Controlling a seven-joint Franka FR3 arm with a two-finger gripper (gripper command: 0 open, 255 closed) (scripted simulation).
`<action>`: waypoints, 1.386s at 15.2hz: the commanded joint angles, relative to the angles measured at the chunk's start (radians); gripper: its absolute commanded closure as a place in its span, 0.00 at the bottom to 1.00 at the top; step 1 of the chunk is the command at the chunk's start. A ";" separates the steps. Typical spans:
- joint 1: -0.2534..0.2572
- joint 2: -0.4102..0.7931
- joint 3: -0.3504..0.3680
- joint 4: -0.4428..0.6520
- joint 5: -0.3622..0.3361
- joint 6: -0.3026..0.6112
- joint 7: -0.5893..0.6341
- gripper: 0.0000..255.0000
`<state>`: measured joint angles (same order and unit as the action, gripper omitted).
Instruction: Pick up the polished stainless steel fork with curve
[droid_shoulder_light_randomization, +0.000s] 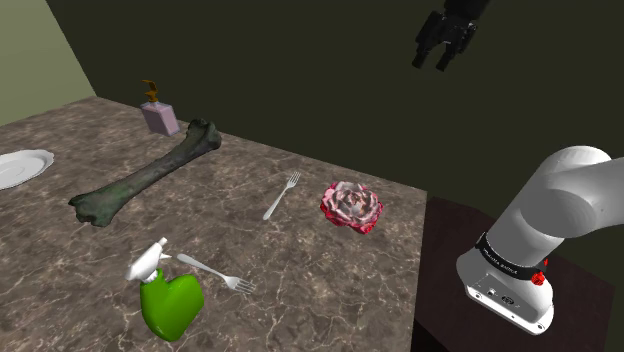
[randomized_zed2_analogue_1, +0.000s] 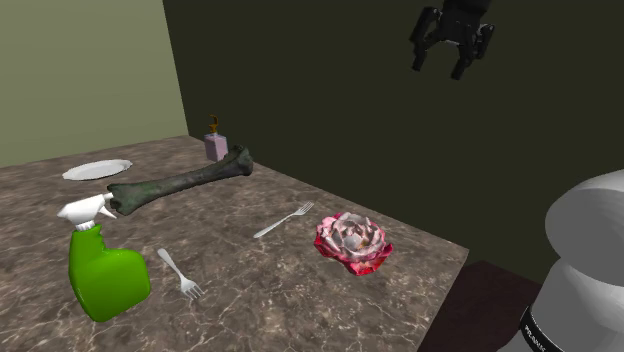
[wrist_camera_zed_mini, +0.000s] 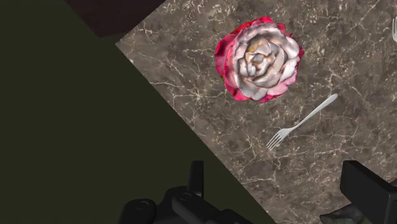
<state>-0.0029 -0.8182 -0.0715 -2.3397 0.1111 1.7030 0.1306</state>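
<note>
Two silvery forks lie on the brown marbled tabletop (droid_shoulder_light_randomization: 300, 290). One fork (droid_shoulder_light_randomization: 282, 195) (randomized_zed2_analogue_1: 284, 221) (wrist_camera_zed_mini: 302, 121) rests beside a red and white rose (droid_shoulder_light_randomization: 351, 206), tines pointing toward the wall. The other fork (droid_shoulder_light_randomization: 215, 272) (randomized_zed2_analogue_1: 178, 274) lies next to a green spray bottle (droid_shoulder_light_randomization: 168, 296). My gripper (droid_shoulder_light_randomization: 433, 58) (randomized_zed2_analogue_1: 439, 65) (wrist_camera_zed_mini: 283, 191) hangs high above the table's far edge, open and holding nothing. In the wrist view the fork by the rose (wrist_camera_zed_mini: 258, 59) lies between the fingers and the flower, far below.
A long dark green bone (droid_shoulder_light_randomization: 145, 176) lies across the table's middle. A small pink soap dispenser (droid_shoulder_light_randomization: 159, 115) stands at the back by the dark wall, and a white plate (droid_shoulder_light_randomization: 20, 167) sits at the shoulder view's left edge. The table ends just past the rose.
</note>
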 joint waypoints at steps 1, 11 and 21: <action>0.000 0.000 0.000 0.000 0.000 0.000 0.000 0.00; -0.026 0.148 0.239 -0.131 0.077 0.280 0.354 0.00; -0.094 0.479 0.472 -0.083 0.042 0.544 0.748 0.00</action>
<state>-0.0870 -0.3743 0.3799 -2.4284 0.1646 2.2208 0.8342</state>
